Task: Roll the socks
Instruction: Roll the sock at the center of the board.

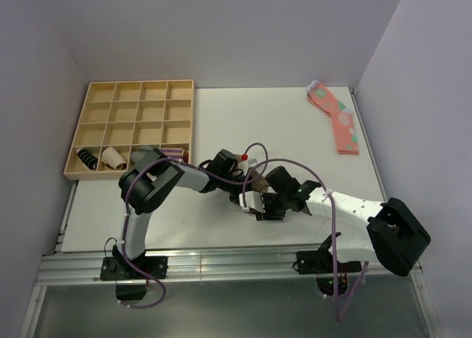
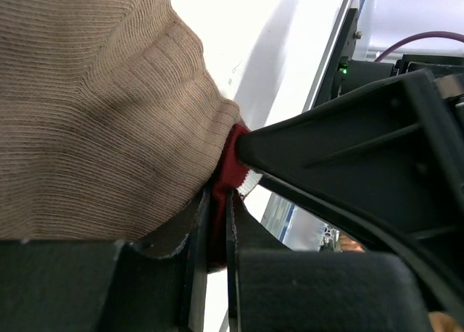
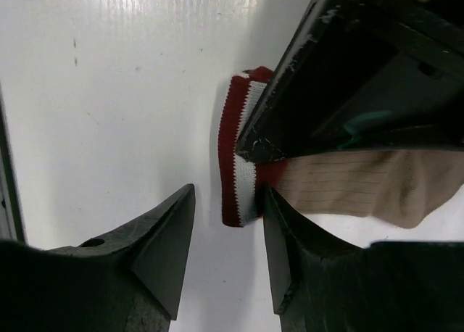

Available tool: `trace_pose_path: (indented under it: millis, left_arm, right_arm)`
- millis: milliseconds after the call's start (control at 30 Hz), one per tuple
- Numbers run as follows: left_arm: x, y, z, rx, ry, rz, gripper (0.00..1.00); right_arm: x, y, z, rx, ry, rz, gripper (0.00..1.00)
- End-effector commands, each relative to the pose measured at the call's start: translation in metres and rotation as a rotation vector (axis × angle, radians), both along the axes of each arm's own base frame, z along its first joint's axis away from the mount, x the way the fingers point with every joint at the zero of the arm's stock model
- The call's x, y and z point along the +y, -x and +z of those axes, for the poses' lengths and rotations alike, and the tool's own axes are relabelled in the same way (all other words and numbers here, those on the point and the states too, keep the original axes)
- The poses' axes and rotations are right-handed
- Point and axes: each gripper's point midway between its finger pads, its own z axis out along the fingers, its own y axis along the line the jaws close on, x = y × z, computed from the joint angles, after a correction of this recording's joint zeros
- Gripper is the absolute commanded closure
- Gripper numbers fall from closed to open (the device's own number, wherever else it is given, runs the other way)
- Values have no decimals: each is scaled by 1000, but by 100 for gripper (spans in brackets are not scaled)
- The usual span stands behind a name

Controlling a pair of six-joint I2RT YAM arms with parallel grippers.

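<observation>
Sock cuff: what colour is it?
The cuff is dark red with a white stripe; the right wrist view shows it best.

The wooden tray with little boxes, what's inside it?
In the wooden tray, the near row holds a dark striped bundle, a pale bundle and a purple-striped bundle. The left arm hides part of that row.

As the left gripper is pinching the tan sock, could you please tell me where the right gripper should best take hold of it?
Probably the free end of the striped cuff, which sticks out past the left gripper pinching the tan sock. Come from the cuff end: the open right gripper faces that thin red-and-white edge, almost between its fingertips.
</observation>
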Motion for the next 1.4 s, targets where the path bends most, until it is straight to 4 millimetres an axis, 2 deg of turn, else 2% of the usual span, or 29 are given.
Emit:
trace_pose_path:
  millis: [0,367,567,633,700,833,967,1133,1167,1200,1233,1367]
  left_arm:
    - [34,22,-60,107,-226,23,100]
    - [36,24,-59,116,-218,13,100]
    - [37,25,-59,125,-216,12,100]
    - [38,26,-61,128,-220,17,100]
    - [38,25,-61,136,-219,29,100]
    - [38,23,-63,142,-209,72,99]
    - [36,20,-58,165,-186,149,97]
    - [38,14,-51,153,-162,269,89]
    - [33,6,-47,128,-139,304,88]
    - [35,6,-43,120,-134,324,87]
    - [33,3,-42,110,-138,347,83]
    - [25,-9,-32,-6,-134,409,76]
  right_arm:
    - [7,-7,-3,-63,8,12,51]
    - [11,-23,-7,-97,22,-33,54]
    - [12,-22,-14,-69,34,-31,57]
    - [12,-21,-14,-60,32,-39,64]
    - [11,-21,-14,-60,33,-44,66]
    - [9,-19,-12,-13,36,-67,79]
    - [8,-21,-8,76,16,-101,83]
    - [-3,-24,-6,204,2,-166,85]
    - [-3,-27,-4,225,-1,-173,85]
    - [-6,-23,-5,263,5,-175,85]
    - [-11,-26,-5,279,5,-196,85]
    - [-18,-29,-8,364,23,-218,86]
